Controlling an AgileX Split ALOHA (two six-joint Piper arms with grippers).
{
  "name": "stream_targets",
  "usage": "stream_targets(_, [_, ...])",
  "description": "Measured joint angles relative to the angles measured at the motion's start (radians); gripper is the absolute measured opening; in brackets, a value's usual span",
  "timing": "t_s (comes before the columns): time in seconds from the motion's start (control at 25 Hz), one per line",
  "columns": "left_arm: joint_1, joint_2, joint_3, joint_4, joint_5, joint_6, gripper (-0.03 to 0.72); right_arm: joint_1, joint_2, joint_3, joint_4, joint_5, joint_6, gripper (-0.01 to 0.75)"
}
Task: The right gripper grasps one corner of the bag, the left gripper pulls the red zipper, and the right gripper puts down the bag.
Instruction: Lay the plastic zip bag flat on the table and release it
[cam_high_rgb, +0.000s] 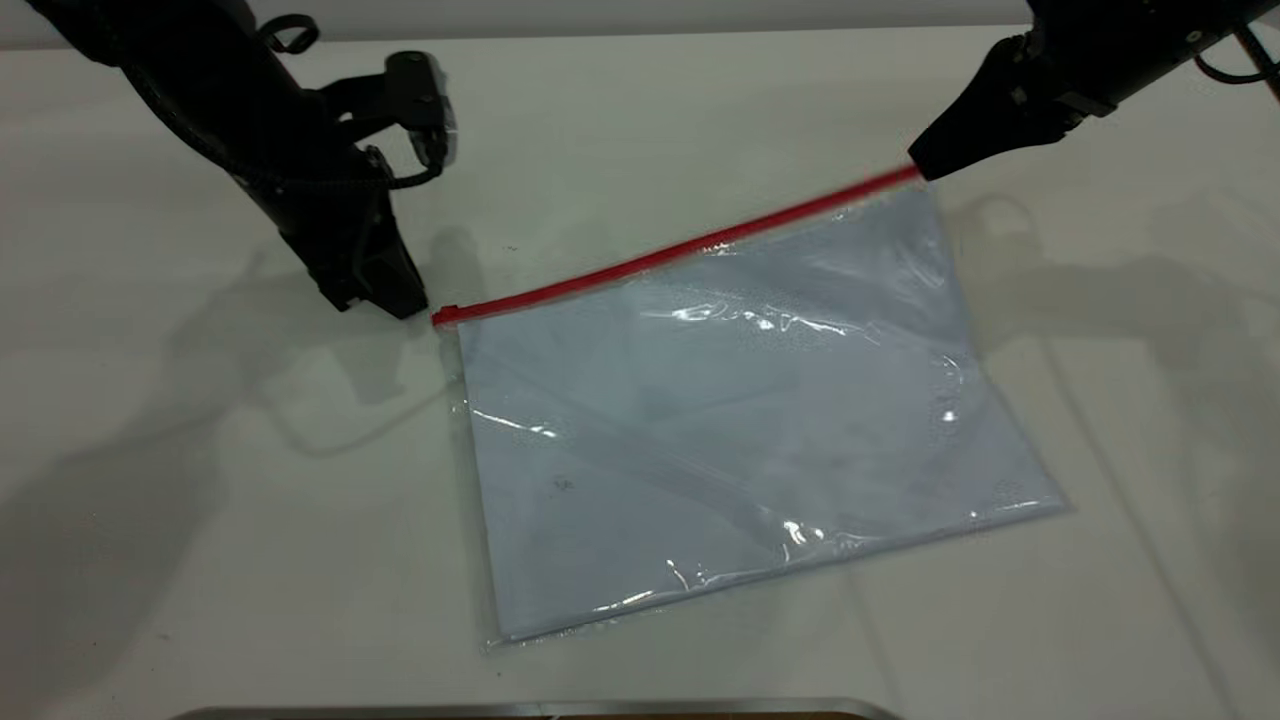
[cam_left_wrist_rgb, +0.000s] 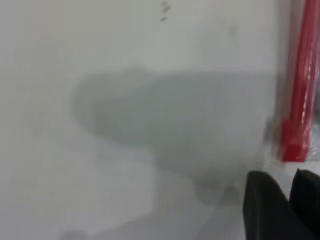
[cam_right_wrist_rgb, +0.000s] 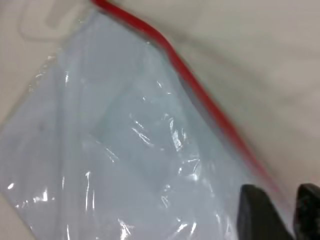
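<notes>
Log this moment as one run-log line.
right pincer: opening at bag corner, lifted | left pincer: beside red zipper slider end, no grip

High exterior view; 2 close wrist views

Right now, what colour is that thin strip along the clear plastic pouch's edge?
Red strip, clearest in the exterior view.

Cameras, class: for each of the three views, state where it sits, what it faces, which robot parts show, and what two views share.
Exterior view: above the table's near side, looking down at the bag, the left gripper and the right gripper.
Left wrist view: on the left arm, facing the tabletop; its own fingertips show.
Right wrist view: on the right arm, facing the bag; its fingertips show.
Shared: all show the red zipper.
</notes>
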Motion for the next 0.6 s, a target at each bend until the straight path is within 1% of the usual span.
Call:
stream_targets(0.12, [0.0,-0.006,0.0,0.002,0.0,-0.006,0.25,0.0,0.0,0.0,0.003,0.001,0.003,0.428])
stream_targets(0.2, [0.0,-0.022,0.0,0.006,0.0,-0.019,0.285,0.0,-0.001,0.0,0.004,-0.006,0.012,0.513])
stream_targets(0.28, [0.0,-0.057,0.0,0.008,0.0,-0.052,0.31,0.0,-0.011,0.0,0.005,-0.031,0.026,0.572])
stream_targets(0.36, [0.0,-0.105,0.0,0.009,0.0,-0.104,0.321,0.0,-0.035,0.0,0.002,-0.057,0.045,0.6])
stream_targets(0.6, [0.0,-0.326,0.001,0.016,0.0,-0.317,0.33,0.0,-0.232,0.0,-0.065,-0.102,0.128,0.601])
